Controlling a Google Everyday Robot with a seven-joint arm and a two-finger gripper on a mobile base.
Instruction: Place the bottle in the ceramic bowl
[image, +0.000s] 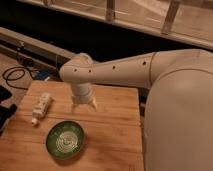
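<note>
The cream-white bottle (41, 108) lies on its side at the left of the wooden table (115, 135), cap toward the front left. The green ceramic bowl (65, 139) with pale rings at its centre sits on the table in front of it, empty. My gripper (84, 106) hangs from the white arm above the table's middle, to the right of the bottle and behind the bowl. It holds nothing and its fingers (93, 105) point down and stand apart.
The white arm (150, 70) reaches in from the right and its bulky body fills the right side. Black cables (15, 75) lie on the floor at the left. A metal rail and glass wall run along the back.
</note>
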